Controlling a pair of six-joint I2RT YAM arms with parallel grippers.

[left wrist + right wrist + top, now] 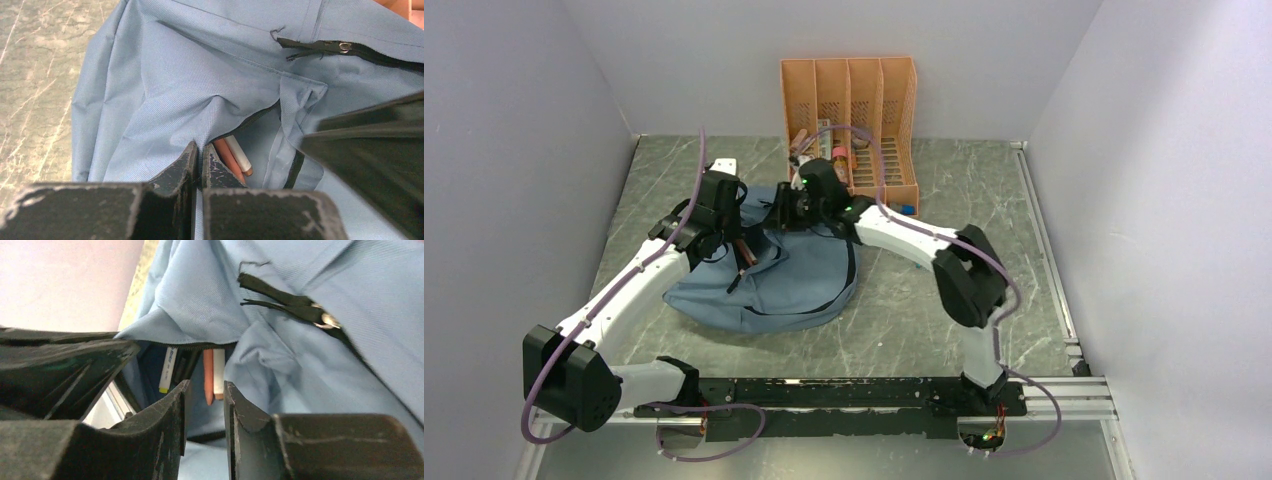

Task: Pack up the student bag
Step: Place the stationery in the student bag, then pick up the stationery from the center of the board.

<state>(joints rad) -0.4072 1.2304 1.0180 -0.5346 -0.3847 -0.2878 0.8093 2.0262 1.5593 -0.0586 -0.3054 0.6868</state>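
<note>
Roughly centre-left on the grey marbled table, slumped flat: the student bag, dusty blue with black zip trim. Sits on the near side of the orange file organizer, which stands against the far wall.

Left gripper down on the bag's far left part. Seen from its own wrist: jaws pressed together with barely a slit between them, tips at the lip of a pocket opening, cloth drawn in folds toward them. Looks to be pinching that lip, though the nip itself hides behind the fingers.

Right gripper at the bag's far edge, just right of the left one, the two heads close together. Seen from its own wrist: jaws partly apart, nothing between them, aimed at the same opening.

Inside the pocket, lying side by side: a reddish-brown pencil and a white pencil, both also showing past the left fingertips. Further left in the right wrist view, a white marker with a yellow end. Metal zip pull on the black zip further along the bag, apart from both grippers.
</note>
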